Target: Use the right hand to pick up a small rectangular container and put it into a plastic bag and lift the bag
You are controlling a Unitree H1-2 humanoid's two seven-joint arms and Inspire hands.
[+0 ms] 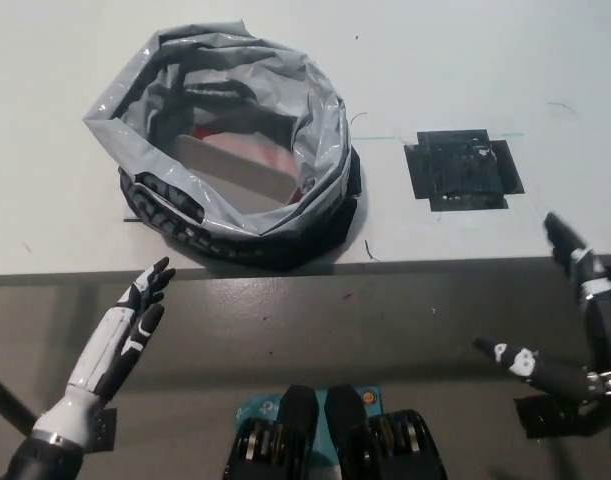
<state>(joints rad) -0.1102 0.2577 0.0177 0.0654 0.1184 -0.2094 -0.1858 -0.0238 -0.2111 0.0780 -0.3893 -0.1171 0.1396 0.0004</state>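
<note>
A grey plastic bag (225,120) with a black rolled rim sits open on the white table (465,60) at the upper left. Inside it lies a flat rectangular container (240,165), whitish with a red part. My black right hand (570,335) hangs open at the lower right, below the table's front edge, holding nothing. My white left hand (125,335) rests open at the lower left, just under the table edge and below the bag.
A black square patch of tape (463,168) marks the table right of the bag. The table's front edge (385,265) runs across the middle of the picture, with grey floor beneath it.
</note>
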